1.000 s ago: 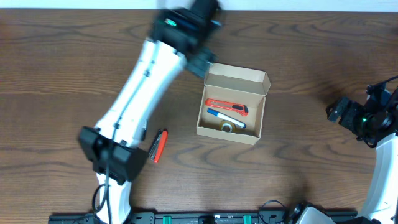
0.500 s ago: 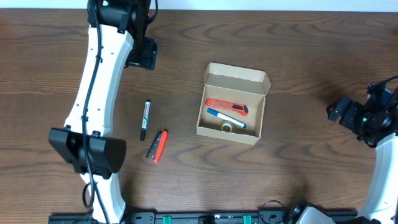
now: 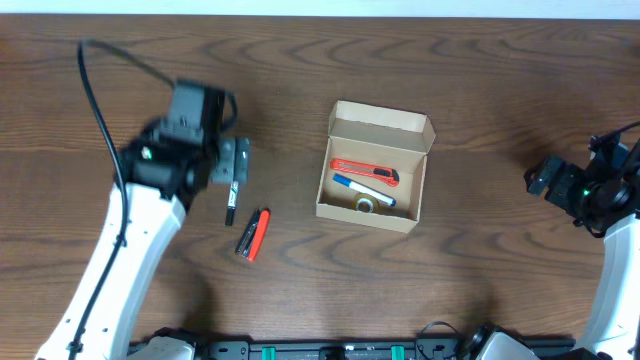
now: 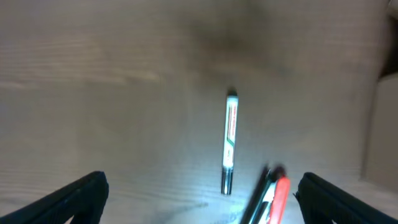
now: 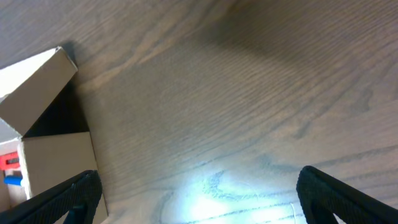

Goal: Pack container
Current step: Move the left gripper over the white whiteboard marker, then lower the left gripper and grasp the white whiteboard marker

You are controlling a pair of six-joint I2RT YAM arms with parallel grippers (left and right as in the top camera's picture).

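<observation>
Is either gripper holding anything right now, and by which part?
Nothing is held. The left gripper and right gripper are both open and empty; the marker lies loose on the table.

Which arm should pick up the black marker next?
Left. The left end effector is open and moving toward the marker, which sits centred in its wrist view. The right end effector sits far off, beyond the container.

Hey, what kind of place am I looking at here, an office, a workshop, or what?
Probably a robotics lab bench: a white robot arm reaches over a dark wood-grain table, where a small open tan cardboard box holds a red utility knife and a black marker lies loose.
</observation>
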